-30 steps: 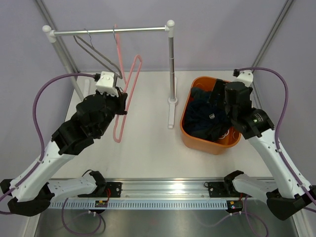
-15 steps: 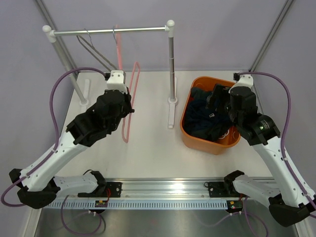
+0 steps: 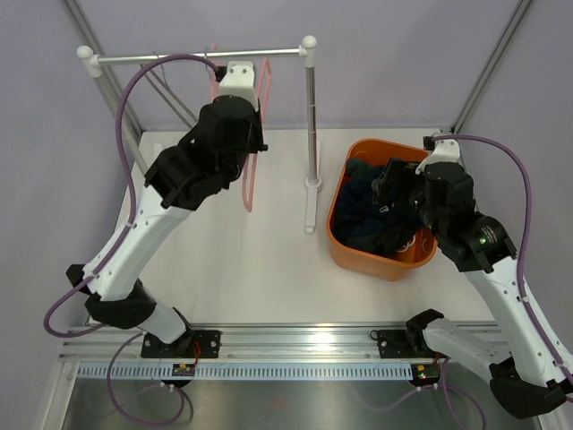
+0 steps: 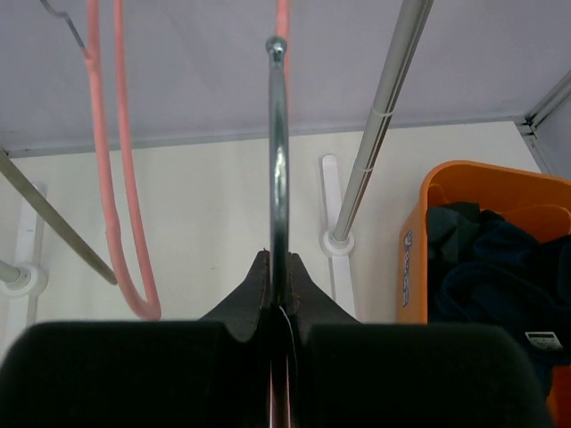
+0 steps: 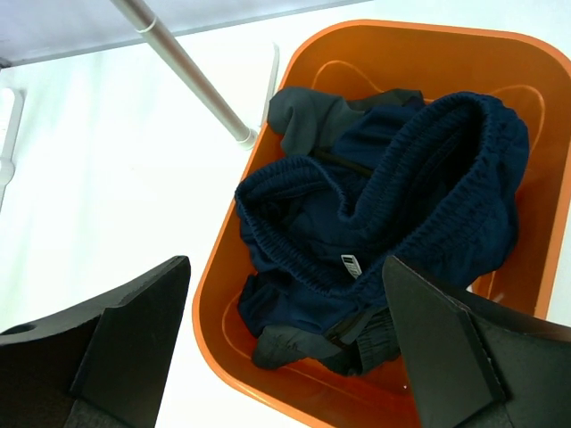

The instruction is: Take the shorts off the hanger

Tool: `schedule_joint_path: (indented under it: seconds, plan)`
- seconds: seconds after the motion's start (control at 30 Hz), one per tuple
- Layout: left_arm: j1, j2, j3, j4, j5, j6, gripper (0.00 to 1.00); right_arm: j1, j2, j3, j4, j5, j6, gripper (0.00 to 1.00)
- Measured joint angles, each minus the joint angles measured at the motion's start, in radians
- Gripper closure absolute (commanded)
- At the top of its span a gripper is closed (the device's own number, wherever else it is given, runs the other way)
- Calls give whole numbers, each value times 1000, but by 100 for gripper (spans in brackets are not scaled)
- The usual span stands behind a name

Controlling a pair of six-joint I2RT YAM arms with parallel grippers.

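a white table (image 3: 269, 269) sits inside pale lilac walls (image 3: 376, 54). the left gripper (image 4: 279, 267) is clamped on the metal hook (image 4: 278, 169) of a pink hanger (image 3: 248, 193), up by the rack's rail (image 3: 179, 56). the right gripper (image 5: 285, 267) hangs spread wide above the orange tub (image 3: 376, 262), where the dark shorts (image 5: 401, 178) lie heaped.

L gripper (image 4: 278, 267) held high, clamped tight; R gripper (image 5: 285, 267) angled down, jaws wide.

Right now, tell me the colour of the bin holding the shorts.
Orange; the bin shows best in the right wrist view.
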State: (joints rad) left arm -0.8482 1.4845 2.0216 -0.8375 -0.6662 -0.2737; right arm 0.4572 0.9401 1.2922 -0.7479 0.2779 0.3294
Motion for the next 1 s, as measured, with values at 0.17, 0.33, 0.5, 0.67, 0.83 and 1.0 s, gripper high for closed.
schedule_joint_path:
  seconds: [0.17, 0.33, 0.5, 0.67, 0.83, 1.0]
  plan:
    - [69, 182, 229, -74, 53, 12, 100, 0, -1, -17, 5, -45, -5, 2]
    - [175, 272, 248, -72, 129, 14, 100, 0, -23, -53, 30, -104, 1, 2]
    - [261, 280, 212, -7, 190, 42, 100, 0, -49, -94, 61, -135, 4, 1]
    - [303, 280, 210, 58, 258, 70, 100, 0, -52, -136, 93, -157, 5, 1]
    - [333, 279, 210, 92, 340, 92, 100, 0, -60, -170, 107, -172, 6, 1]
    - [370, 279, 210, 116, 422, 100, 100, 0, -83, -185, 126, -192, 7, 1]
